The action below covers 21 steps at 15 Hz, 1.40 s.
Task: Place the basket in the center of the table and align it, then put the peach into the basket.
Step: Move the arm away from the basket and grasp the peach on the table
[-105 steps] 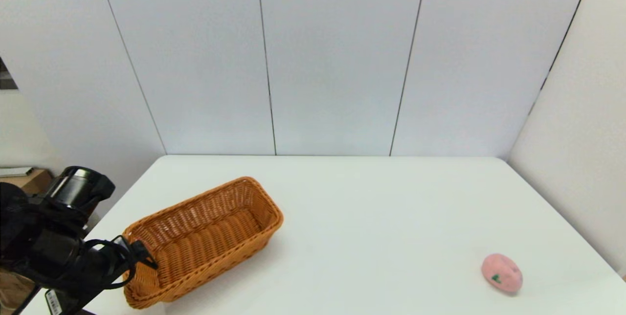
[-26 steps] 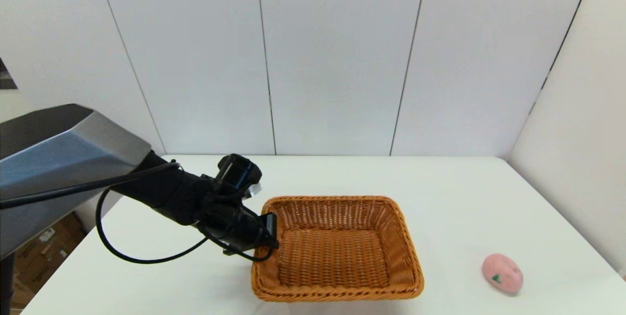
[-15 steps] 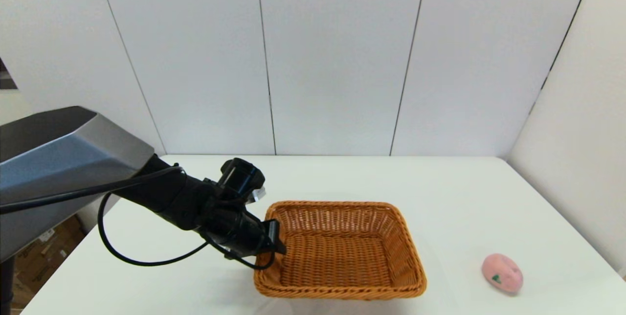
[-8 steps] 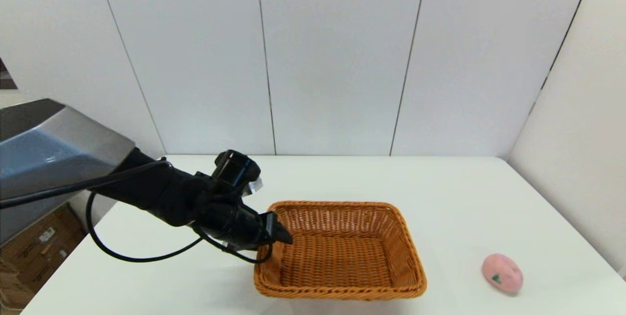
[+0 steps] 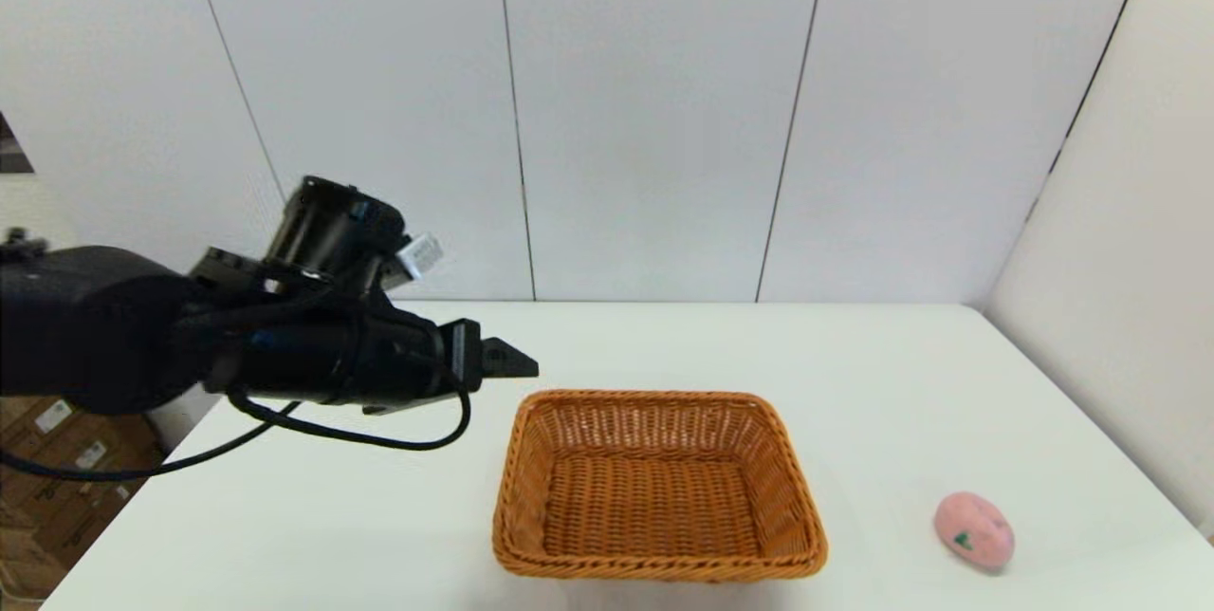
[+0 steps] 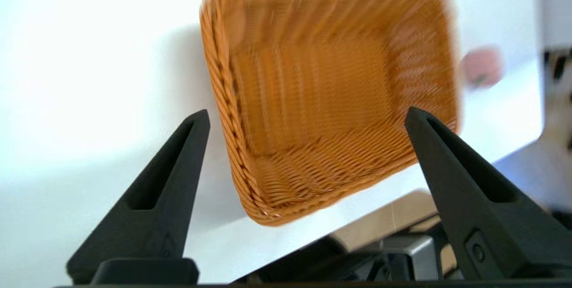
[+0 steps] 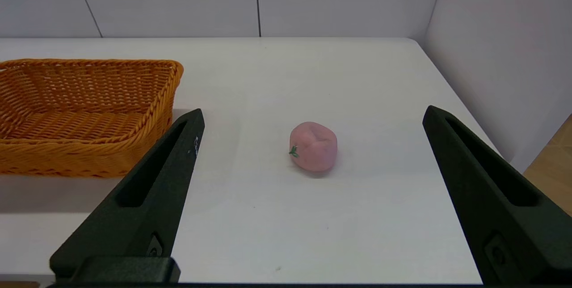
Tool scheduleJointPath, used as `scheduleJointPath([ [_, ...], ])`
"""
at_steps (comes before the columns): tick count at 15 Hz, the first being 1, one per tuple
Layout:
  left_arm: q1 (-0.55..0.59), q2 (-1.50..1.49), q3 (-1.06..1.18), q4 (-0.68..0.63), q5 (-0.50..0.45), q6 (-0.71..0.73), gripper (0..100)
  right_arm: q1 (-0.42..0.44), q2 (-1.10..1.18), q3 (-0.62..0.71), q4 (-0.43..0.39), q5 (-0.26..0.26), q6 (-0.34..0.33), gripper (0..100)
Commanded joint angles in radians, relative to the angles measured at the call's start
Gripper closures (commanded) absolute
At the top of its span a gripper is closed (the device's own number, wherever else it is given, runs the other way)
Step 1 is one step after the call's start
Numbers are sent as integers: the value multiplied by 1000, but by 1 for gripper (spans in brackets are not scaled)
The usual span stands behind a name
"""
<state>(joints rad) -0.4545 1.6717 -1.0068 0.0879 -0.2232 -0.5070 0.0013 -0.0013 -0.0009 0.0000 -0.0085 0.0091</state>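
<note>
The orange-brown wicker basket (image 5: 645,398) rests flat near the middle of the white table (image 5: 664,336), square to its edges and with nothing inside. My left gripper (image 5: 517,366) hovers open above the table, just left of and behind the basket's far-left corner, touching nothing. From the left wrist, the basket (image 6: 223,100) lies beyond the spread fingers of the left gripper (image 6: 307,114), with the peach (image 6: 481,66) past it. The pink peach (image 5: 973,531) lies at the table's front right. My right gripper (image 7: 313,112) is open, facing the peach (image 7: 313,146), with the basket (image 7: 89,61) off to one side.
White wall panels close the table's far side and right side (image 5: 1119,260). Cardboard boxes (image 5: 57,459) sit on the floor left of the table. The peach lies close to the table's right and front edges.
The left gripper has let go of the basket's left rim and risen up and back to the left. The basket stays where it was set; the peach has not moved.
</note>
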Motion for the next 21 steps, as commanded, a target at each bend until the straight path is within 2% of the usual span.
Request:
scheduleJointPath([
  [1, -4, -349, 7, 20, 125, 12, 0, 0, 0, 1, 0, -1, 0, 0],
  [3, -1, -468, 54, 27, 153, 73, 0, 0, 0, 1, 0, -1, 0, 0],
  [6, -4, -702, 177, 27, 203, 246, 0, 0, 0, -1, 0, -1, 0, 0],
  [9, 5, -876, 192, 121, 217, 274, 0, 0, 0, 1, 0, -1, 0, 0],
  [11, 108, -938, 212, 142, 231, 332, 0, 0, 0, 1, 0, -1, 0, 0],
  [14, 267, -1069, 298, 139, 232, 559, 0, 0, 0, -1, 0, -1, 0, 0],
  [16, 346, -1144, 356, 141, 229, 573, 0, 0, 0, -1, 0, -1, 0, 0],
  [21, 431, -1356, 553, 138, 234, 562, 0, 0, 1, -1, 0, -1, 0, 0],
])
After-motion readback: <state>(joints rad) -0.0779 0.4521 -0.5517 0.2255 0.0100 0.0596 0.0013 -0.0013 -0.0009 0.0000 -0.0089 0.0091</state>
